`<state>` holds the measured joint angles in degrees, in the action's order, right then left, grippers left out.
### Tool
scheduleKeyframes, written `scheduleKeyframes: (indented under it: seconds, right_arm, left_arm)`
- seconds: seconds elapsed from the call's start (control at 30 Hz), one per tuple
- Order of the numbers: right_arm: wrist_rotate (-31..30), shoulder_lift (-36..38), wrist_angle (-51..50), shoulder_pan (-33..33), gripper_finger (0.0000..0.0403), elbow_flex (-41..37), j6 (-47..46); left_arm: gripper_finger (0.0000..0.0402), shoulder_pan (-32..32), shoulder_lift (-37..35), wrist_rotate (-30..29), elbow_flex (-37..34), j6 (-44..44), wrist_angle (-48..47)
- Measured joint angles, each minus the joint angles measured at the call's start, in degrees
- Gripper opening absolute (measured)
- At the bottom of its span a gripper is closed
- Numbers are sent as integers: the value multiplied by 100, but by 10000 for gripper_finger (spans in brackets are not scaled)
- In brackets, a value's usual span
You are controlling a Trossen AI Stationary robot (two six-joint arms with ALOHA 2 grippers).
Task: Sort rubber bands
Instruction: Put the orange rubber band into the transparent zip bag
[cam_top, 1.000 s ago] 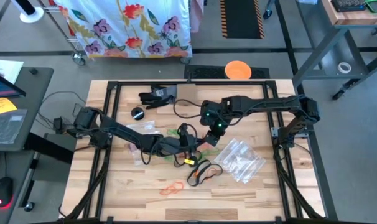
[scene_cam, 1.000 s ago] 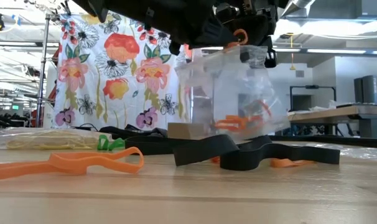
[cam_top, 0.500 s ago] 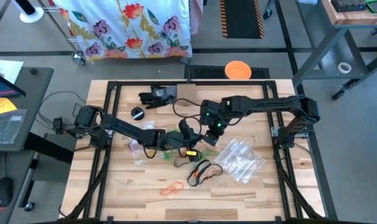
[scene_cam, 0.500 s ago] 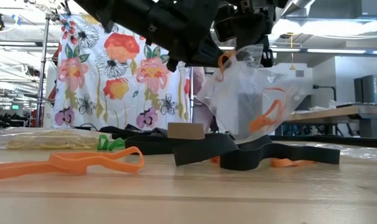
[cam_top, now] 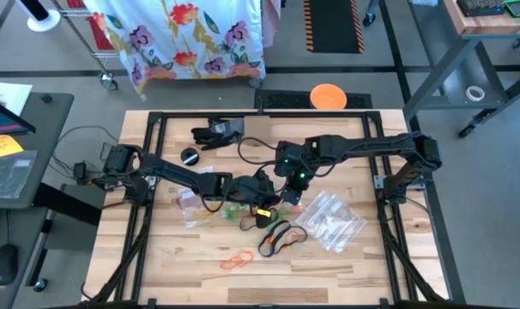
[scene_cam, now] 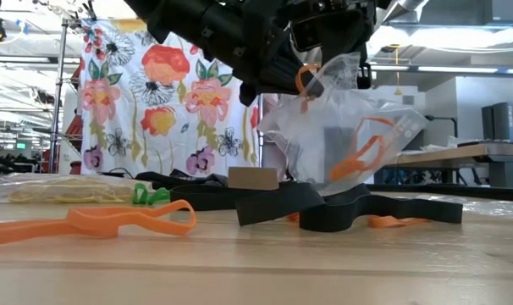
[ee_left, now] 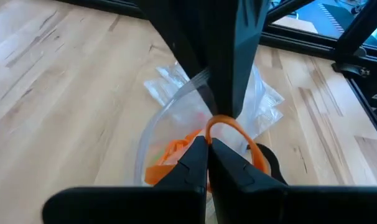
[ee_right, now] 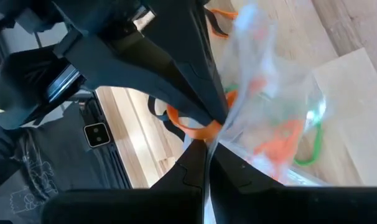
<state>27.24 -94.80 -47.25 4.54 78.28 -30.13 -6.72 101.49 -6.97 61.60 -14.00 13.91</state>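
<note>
While both tools (ee_left: 208, 144) (ee_right: 207, 146) stay pinched — left on one orange rubber band (ee_left: 229, 127), right on one clear bag (scene_cam: 358, 127).

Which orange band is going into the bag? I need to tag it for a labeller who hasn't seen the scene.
Find the two arms meeting over the table's middle, where the right gripper holds up a clear bag. At the bag's mouth, the left gripper pinches one orange band. It alone hangs in the air; the other orange bands lie in the bag or on the table.
</note>
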Motion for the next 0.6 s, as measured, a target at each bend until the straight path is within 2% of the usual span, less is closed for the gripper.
scheduleKeyframes:
  seconds: [0.27,0.43,0.6]
  right_arm:
    - [0,0,-8,-5,5,0,17]
    - [-4,0,-22,-4,5,0,15]
    - [-7,0,-36,-4,5,0,15]
  left_arm:
    - [14,-83,0,-308,51,446,162]
    - [70,-158,0,-646,51,768,157]
    - [125,-168,-145,-781,51,273,-275]
